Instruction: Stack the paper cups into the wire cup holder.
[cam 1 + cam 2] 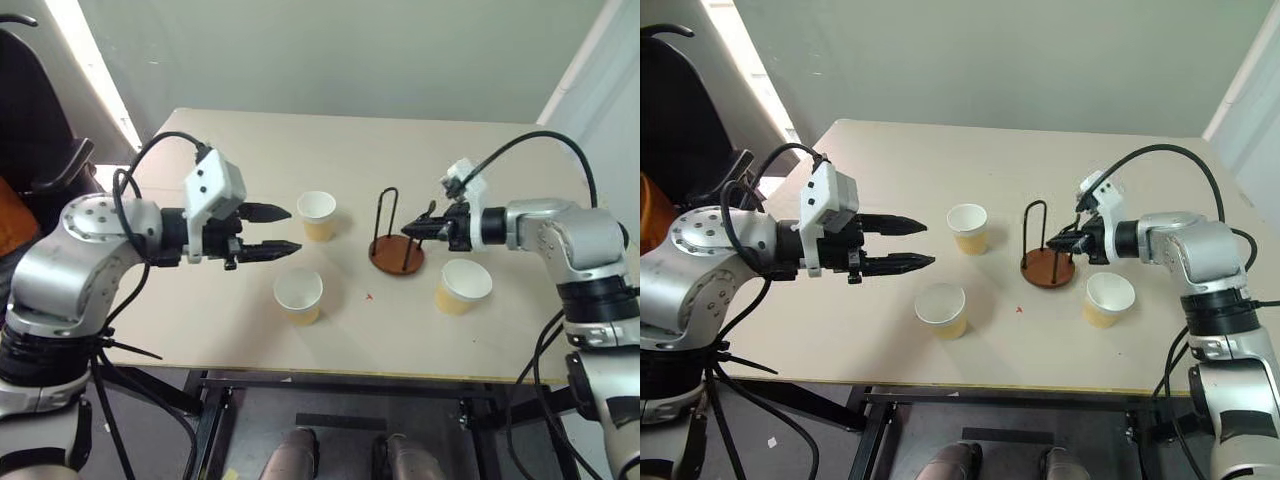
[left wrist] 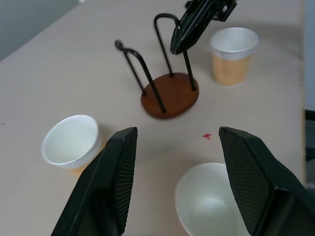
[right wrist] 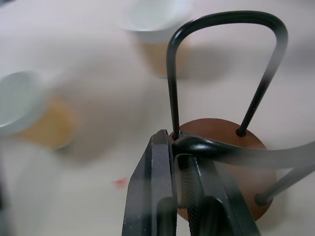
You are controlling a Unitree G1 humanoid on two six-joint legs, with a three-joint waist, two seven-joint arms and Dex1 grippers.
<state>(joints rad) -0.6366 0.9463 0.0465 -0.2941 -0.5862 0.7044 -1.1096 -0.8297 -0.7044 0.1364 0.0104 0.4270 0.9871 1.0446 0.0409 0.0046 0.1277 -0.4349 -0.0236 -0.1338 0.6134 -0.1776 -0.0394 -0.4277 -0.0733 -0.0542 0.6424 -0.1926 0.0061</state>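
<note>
Three paper cups stand upright on the table: one (image 1: 317,215) at the middle, one (image 1: 299,295) nearer the front, one (image 1: 462,285) to the right. Between them stands the wire cup holder (image 1: 396,256), a reddish-brown disc with two black wire loops. My right gripper (image 1: 412,230) reaches in from the right and is shut on the top of the loop closest to it; the right wrist view has the wire pinched between the fingertips (image 3: 162,147). My left gripper (image 1: 290,230) hangs open and holds nothing, left of the two left cups, above the table.
The beige table (image 1: 230,330) has its front edge close to the nearest cup. A small red mark (image 1: 369,296) lies in front of the holder. A dark chair (image 1: 30,130) stands off the table at the left.
</note>
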